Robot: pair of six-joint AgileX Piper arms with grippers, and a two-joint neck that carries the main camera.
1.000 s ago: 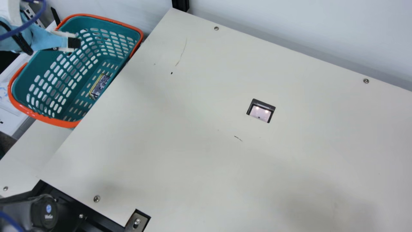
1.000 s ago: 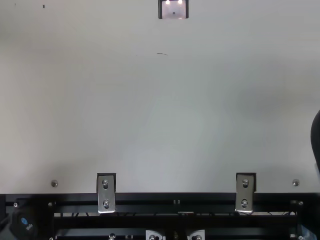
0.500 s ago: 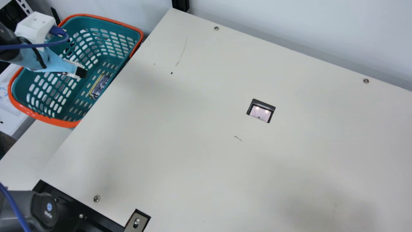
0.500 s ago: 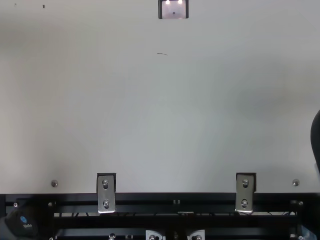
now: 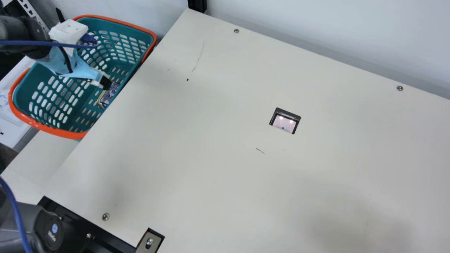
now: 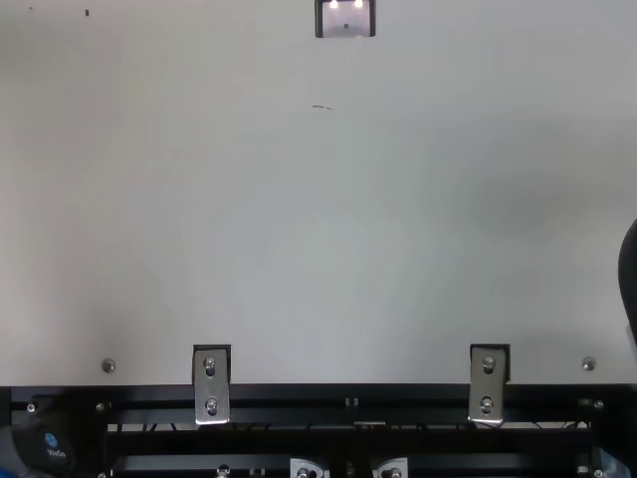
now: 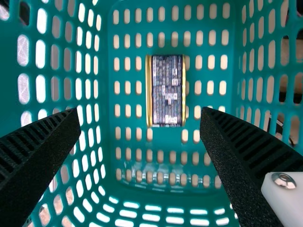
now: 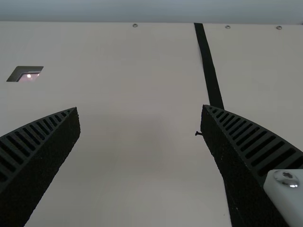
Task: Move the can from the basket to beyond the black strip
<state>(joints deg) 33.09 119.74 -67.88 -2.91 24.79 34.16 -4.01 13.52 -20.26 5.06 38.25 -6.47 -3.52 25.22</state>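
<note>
In the main view my left gripper [image 5: 105,83] hangs over the teal basket [image 5: 114,21], its tip overlapping the can's upper end there. The can [image 5: 107,95], dark-labelled with gold rims, lies on its side on the basket floor. From the left wrist, my left gripper [image 7: 140,116] shows spread fingers, with the can [image 7: 166,91] beneath and between them, untouched. In the right wrist view my right gripper [image 8: 140,111] stands open above the table with nothing between its fingers; the black strip [image 8: 208,66] runs along the table, partly behind one finger.
The basket's orange rim [image 5: 56,131] is beside the left edge of the cream table [image 5: 211,158]. A square cutout [image 5: 285,121] is set in the tabletop. A pale wall [image 5: 316,31] stands behind. Metal brackets [image 6: 211,383] line the front edge.
My left arm has come in from the far left over the basket, its gripper shifting rightward and toward the can. The can and basket have stayed put.
</note>
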